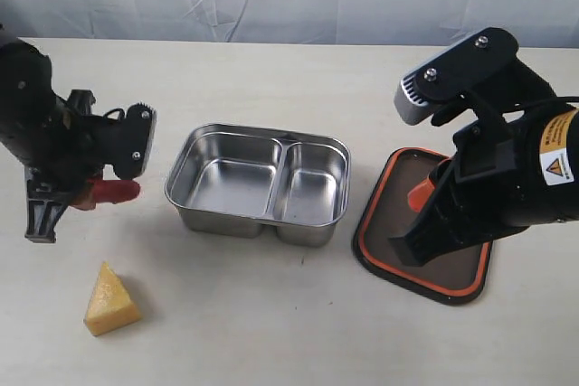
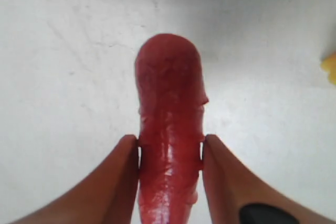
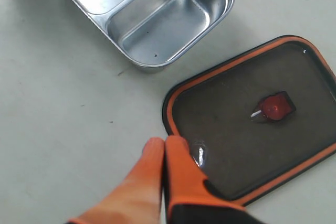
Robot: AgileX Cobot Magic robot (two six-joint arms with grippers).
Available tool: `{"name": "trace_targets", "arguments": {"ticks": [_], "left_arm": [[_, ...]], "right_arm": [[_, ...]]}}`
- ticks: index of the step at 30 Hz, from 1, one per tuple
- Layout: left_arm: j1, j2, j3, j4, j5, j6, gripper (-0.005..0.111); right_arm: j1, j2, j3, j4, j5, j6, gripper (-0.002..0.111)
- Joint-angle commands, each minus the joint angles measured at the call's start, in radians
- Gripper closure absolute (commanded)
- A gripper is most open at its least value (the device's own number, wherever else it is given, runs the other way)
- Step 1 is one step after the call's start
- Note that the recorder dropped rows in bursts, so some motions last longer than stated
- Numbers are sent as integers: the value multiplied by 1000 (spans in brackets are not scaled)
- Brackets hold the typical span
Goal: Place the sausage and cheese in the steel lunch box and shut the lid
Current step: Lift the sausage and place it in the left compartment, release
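Left wrist view: the left gripper (image 2: 170, 146) clamps the red sausage (image 2: 169, 87) between its fingers, just left of the steel lunch box (image 1: 226, 220). The right gripper (image 3: 164, 148), fingers pressed together, hovers well above the lid (image 3: 236, 114), which lies right of the box. The cheese (image 1: 112, 300) rests on the table (image 1: 271, 332), front left.

red sausage (image 2: 169, 129), yellow cheese (image 1: 111, 300), orange-rimmed dark lid (image 3: 252, 119)

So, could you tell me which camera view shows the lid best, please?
The right wrist view: the lid lies nearly whole in it, with its orange rim and centre tab clear. In the exterior view the right arm covers much of it. The left wrist view does not show it.
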Motion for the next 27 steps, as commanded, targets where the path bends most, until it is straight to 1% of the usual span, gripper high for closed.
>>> {"name": "trace_targets", "arguments": {"ticks": [1, 5, 8, 11, 16, 22, 25, 27], "left_arm": [[-2, -139, 0, -53, -15, -13, 106], [-2, -209, 0, -235, -100, 22, 106], [-7, -201, 0, -387, -109, 96, 106], [-39, -172, 0, -459, -165, 101, 106], [-107, -104, -4, -595, -361, 101, 106], [-112, 16, -59, -727, -369, 99, 106], [-112, 63, -80, -828, -369, 99, 106], [-112, 92, -95, -860, -367, 97, 106]], "right_arm": [[1, -8, 3, -11, -1, -3, 108], [1, -8, 3, -11, -1, 1, 108], [1, -8, 3, -11, -1, 1, 108], [1, -8, 3, -7, -1, 0, 108], [1, -8, 3, -3, 3, 4, 108], [1, -8, 3, 1, 10, 4, 108], [1, -8, 3, 11, 10, 4, 108], [1, -8, 3, 13, 10, 4, 108]]}}
